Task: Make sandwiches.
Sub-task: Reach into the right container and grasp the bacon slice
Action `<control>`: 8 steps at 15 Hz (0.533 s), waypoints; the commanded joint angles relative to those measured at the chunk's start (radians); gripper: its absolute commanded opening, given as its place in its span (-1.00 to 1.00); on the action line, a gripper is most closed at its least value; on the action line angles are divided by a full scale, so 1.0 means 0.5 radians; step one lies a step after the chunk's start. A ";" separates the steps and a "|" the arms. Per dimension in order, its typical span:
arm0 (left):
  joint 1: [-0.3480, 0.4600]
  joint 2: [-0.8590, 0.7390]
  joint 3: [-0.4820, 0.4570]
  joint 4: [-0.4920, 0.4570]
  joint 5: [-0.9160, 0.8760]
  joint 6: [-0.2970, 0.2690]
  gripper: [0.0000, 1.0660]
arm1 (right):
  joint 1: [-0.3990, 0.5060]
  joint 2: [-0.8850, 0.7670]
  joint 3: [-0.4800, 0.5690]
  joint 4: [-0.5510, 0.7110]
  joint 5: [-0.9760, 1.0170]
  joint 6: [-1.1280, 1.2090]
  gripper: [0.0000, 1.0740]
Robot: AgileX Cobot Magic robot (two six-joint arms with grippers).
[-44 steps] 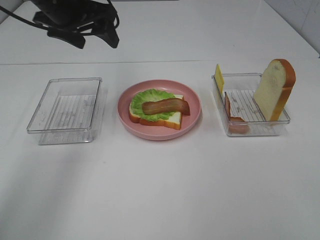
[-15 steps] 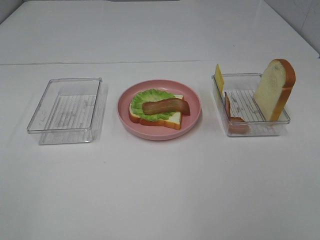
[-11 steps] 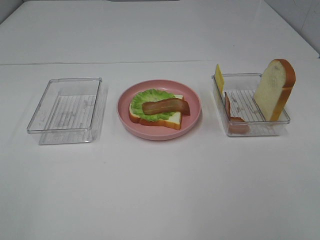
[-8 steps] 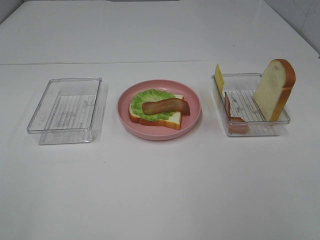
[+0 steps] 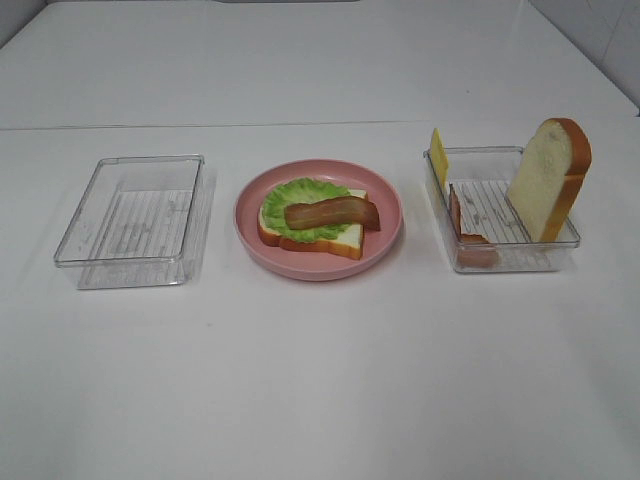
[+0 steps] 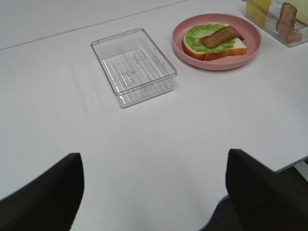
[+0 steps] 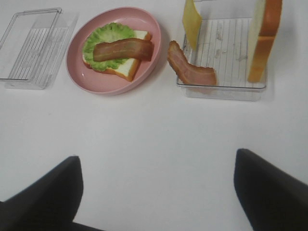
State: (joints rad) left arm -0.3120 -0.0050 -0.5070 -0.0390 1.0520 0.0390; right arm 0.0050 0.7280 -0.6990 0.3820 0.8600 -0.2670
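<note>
I have the half-built sandwich in the middle of the overhead frame. A bread slice lies flat on the pink plate, with lettuce on top of it and a bacon strip across the lettuce. At the right of the frame, the right tray holds three things. The upright slice stands at its right side, the cheese stands at its upper-left corner, and the spare bacon leans along its left wall. The left tray sits at the left of the frame, near the plate but apart from it.

On my wrist feeds, the left gripper has its jaws spread wide over the table, holding nothing. The right gripper is likewise spread wide with nothing in its grasp.
</note>
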 commanded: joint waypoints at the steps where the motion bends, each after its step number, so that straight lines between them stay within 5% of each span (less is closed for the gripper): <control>1: -0.006 -0.042 0.006 -0.012 -0.024 0.004 0.45 | -0.006 0.390 -0.246 0.134 0.052 -0.154 0.50; 8: -0.006 -0.042 0.006 -0.012 -0.024 0.004 0.45 | -0.004 1.324 -0.980 0.184 0.452 -0.100 0.46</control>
State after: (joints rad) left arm -0.3120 -0.0050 -0.5070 -0.0390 1.0520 0.0390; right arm 0.0050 1.3760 -1.1770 0.4710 1.0730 -0.3220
